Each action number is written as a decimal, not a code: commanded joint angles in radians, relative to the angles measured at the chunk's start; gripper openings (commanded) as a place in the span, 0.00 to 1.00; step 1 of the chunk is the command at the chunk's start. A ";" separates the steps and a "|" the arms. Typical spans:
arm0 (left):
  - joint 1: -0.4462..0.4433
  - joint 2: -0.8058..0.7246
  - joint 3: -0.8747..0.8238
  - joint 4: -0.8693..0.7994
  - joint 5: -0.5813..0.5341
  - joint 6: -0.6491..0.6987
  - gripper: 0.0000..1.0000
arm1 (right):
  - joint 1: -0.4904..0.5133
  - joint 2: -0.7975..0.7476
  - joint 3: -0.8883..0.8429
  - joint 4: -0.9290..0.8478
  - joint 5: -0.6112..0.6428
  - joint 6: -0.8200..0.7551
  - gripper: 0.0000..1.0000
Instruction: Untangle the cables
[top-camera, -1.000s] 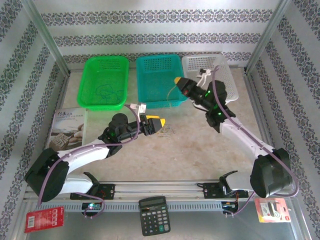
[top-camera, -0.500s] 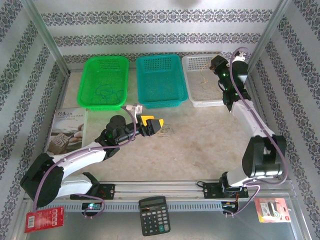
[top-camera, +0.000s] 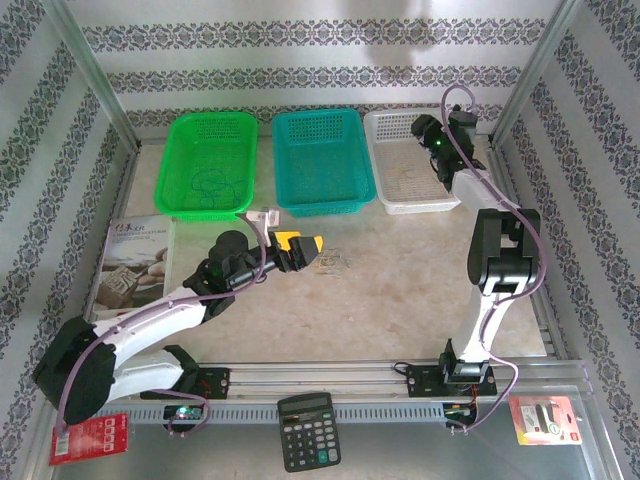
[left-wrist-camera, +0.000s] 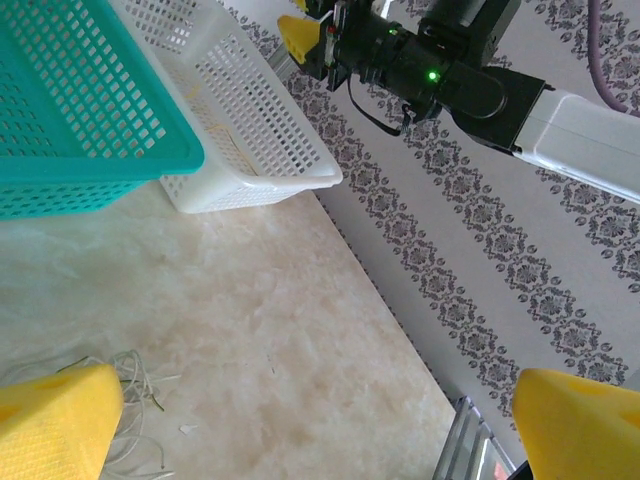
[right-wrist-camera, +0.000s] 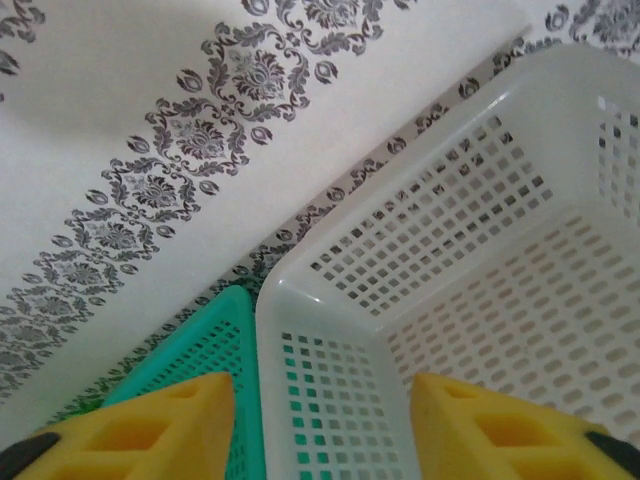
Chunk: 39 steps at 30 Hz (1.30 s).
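Right claw (top-camera: 420, 128) gapes over white basket (top-camera: 415, 208), arm folded steeply upright.

Walls: I see pale walls (top-camera: 320, 60) on three sides of the bench, covered with bands of a dark floral ornament. The same pattern shows in both wrist views.
Bench: the bench (top-camera: 400, 290) has a beige top, like marbled stone, with faint lighter streaks.
Frame: a grey metal post (top-camera: 103, 90) leans up at the far left corner, and a second post (top-camera: 537, 70) at the far right.
Near edge: a metal rail (top-camera: 320, 378) runs across the bench, with a grey ledge (top-camera: 400, 450) in front of it.
Light: soft and even, and I see only weak shadows.
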 joint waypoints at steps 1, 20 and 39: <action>0.007 -0.021 0.028 -0.038 -0.020 0.003 1.00 | -0.004 -0.057 0.018 0.024 -0.065 0.001 0.53; 0.009 -0.063 0.000 -0.296 -0.264 -0.113 1.00 | 0.305 -0.496 -0.424 0.048 -0.053 -0.048 0.53; 0.042 -0.021 0.003 -0.403 -0.344 -0.230 1.00 | 0.772 -0.620 -0.831 -0.143 0.217 -0.209 0.50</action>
